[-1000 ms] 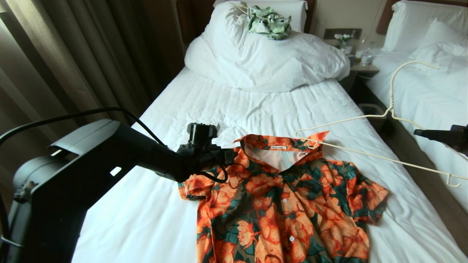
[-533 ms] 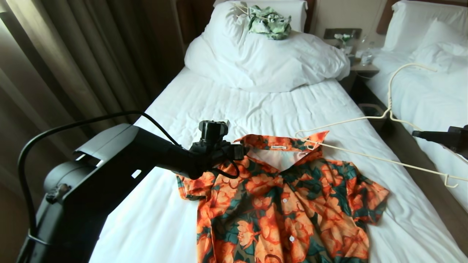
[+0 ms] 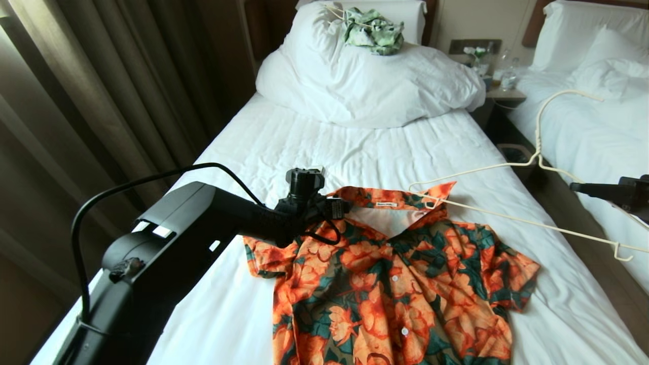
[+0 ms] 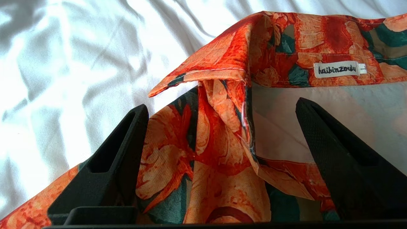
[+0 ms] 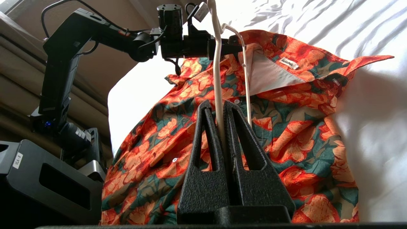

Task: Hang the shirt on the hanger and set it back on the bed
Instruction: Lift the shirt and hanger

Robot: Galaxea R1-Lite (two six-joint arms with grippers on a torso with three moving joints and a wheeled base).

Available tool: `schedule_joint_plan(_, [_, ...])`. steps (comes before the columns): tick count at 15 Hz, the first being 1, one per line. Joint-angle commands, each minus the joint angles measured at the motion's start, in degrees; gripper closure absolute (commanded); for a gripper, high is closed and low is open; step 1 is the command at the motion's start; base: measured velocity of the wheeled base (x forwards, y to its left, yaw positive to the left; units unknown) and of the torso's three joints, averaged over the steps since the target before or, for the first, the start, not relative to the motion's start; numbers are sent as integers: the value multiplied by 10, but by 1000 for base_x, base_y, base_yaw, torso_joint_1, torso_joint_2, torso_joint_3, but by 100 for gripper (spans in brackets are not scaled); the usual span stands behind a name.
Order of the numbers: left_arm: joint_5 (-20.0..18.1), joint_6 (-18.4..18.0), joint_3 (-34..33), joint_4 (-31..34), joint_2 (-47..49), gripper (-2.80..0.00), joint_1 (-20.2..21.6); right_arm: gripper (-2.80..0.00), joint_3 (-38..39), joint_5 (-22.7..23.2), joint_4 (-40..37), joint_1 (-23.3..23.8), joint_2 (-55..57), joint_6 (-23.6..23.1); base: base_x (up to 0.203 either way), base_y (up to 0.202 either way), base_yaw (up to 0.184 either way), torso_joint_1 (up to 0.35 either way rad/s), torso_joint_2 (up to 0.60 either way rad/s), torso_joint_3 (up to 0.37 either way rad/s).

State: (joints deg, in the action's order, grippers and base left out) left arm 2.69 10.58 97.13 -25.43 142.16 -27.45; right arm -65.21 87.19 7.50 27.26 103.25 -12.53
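The shirt (image 3: 395, 284), orange flowers on dark green, lies flat and face up on the bed (image 3: 355, 147), collar toward the pillows. My left gripper (image 3: 338, 208) hovers at the shirt's left collar. In the left wrist view the gripper (image 4: 221, 106) stands open, its fingers either side of the folded collar edge (image 4: 222, 57), nothing pinched. My right gripper (image 3: 583, 187), at the right edge, is shut on the cream hanger (image 3: 535, 150). The hanger (image 5: 217, 79) is held in the air, its far end over the right collar tip of the shirt (image 5: 286, 127).
A bundled white duvet (image 3: 365, 86) fills the head of the bed, with a green-and-white garment (image 3: 372, 33) on top. A second bed (image 3: 598, 126) stands to the right across a narrow gap, with a nightstand (image 3: 502, 88) behind. Curtains (image 3: 101, 76) hang on the left.
My left arm has advanced across the sheet toward the shirt's left collar. The right gripper and hanger have barely moved, and the shirt lies as before.
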Motion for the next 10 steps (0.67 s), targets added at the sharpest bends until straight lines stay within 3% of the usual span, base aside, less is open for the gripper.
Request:
schedule_joint_plan(1, [0,1,12,1,13,-280,0,0,0,5,1,0,0,-1,0,0,0,0,0,0])
schedule_joint_plan(2, [0,1,13,2,15,0,0,0,0,5,1,0,0,-1,0,0,0,0,0,0])
schedule_joint_plan(10, [0,1,13,-1,15,0,1,0,1,5,1,-6,6,-2,0,0,0,0,0,0])
